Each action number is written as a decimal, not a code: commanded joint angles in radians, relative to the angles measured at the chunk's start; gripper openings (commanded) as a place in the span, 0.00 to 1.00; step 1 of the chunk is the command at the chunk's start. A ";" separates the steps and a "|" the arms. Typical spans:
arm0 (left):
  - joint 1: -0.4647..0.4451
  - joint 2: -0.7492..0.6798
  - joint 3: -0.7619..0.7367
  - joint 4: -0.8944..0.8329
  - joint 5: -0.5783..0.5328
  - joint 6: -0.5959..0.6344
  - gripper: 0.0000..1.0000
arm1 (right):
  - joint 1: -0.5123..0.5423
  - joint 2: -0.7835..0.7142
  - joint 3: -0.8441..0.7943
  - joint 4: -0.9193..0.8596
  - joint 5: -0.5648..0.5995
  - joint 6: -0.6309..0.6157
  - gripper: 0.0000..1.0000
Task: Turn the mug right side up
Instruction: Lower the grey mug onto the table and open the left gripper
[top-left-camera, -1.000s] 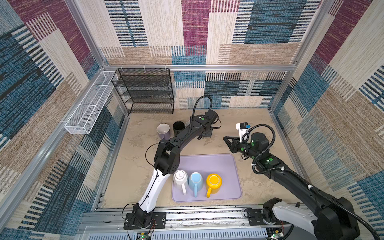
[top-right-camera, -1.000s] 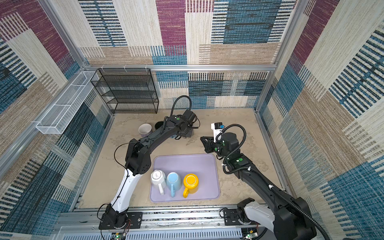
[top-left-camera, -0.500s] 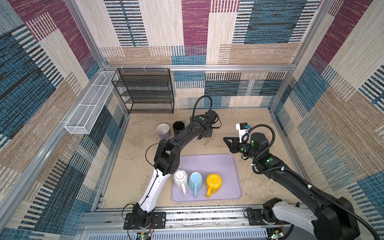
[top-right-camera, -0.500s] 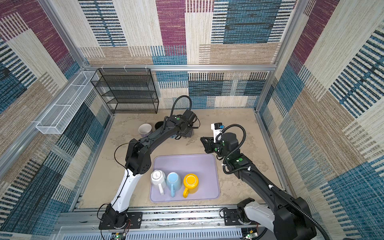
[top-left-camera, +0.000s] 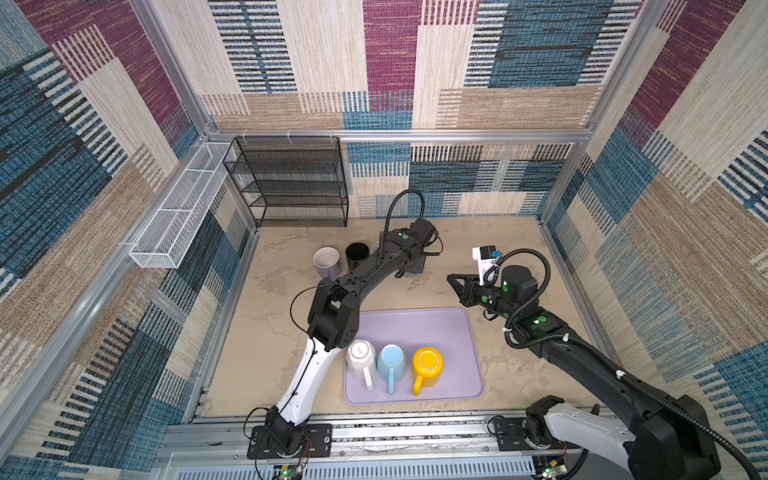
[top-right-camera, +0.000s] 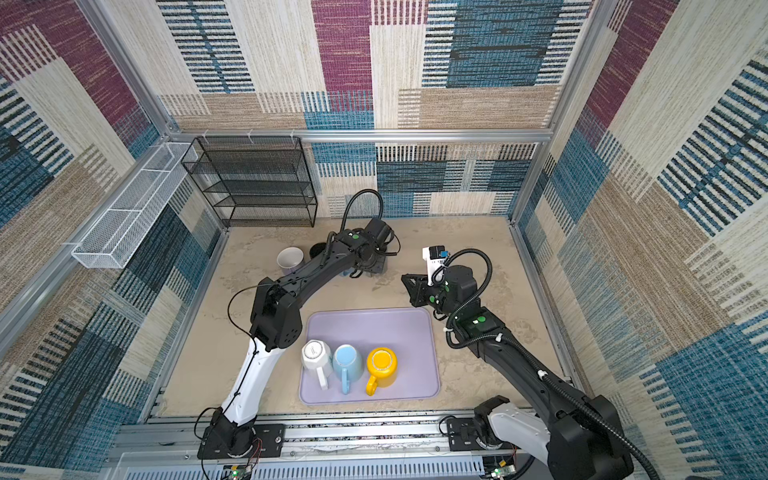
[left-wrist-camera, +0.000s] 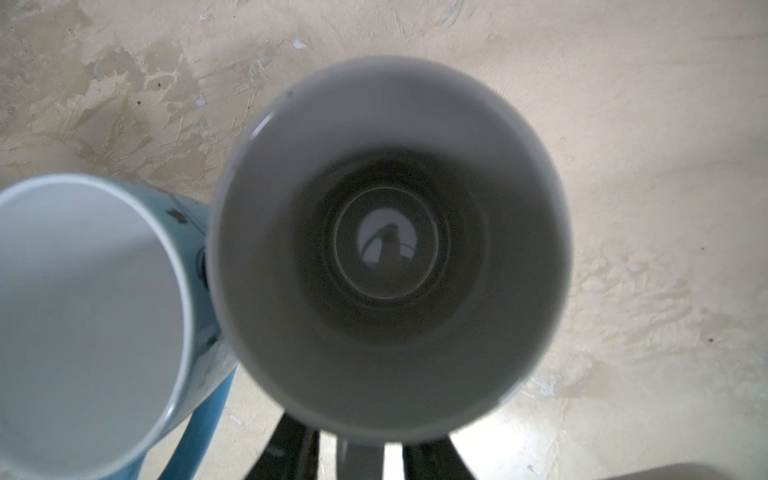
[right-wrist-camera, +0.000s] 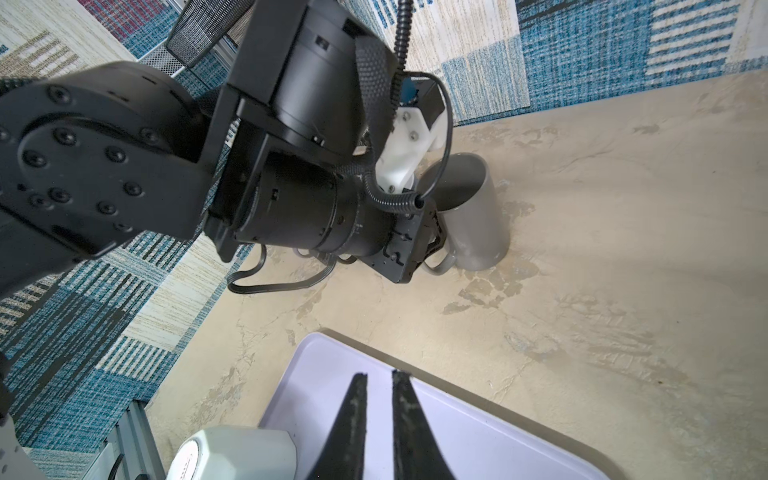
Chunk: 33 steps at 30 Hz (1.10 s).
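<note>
Grey mug (left-wrist-camera: 386, 249) stands mouth-up on the table (left-wrist-camera: 623, 124), just beside the blue mug (left-wrist-camera: 83, 311), so the step looks like the release: best to open wider and rise straight, nudging neither mug. Left gripper (left-wrist-camera: 359, 455) straddles the handle (right-wrist-camera: 440, 264), jaws slightly parted, clamping nothing; right gripper (right-wrist-camera: 379, 374) is closed and empty.

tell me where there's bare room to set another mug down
Free: the back half of the tray, behind the white mug, blue mug and yellow mug, and its front right corner; also the back right corner of the table. Crowded: along the back, from the purple mug past the black mug to the grey mug.
</note>
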<state>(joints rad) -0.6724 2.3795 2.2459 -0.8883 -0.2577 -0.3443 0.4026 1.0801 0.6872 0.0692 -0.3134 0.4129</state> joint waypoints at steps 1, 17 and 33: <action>0.002 -0.019 0.002 0.012 -0.003 0.000 0.29 | 0.000 -0.006 0.005 0.002 0.008 -0.006 0.17; -0.001 -0.048 -0.010 0.028 0.084 -0.020 0.24 | 0.000 -0.011 0.011 -0.006 0.011 -0.006 0.17; 0.001 -0.181 -0.116 0.053 0.020 -0.005 0.24 | 0.001 0.006 0.035 -0.032 0.027 -0.017 0.18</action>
<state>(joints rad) -0.6724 2.2280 2.1452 -0.8490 -0.2081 -0.3477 0.4026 1.0817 0.7082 0.0357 -0.3038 0.4057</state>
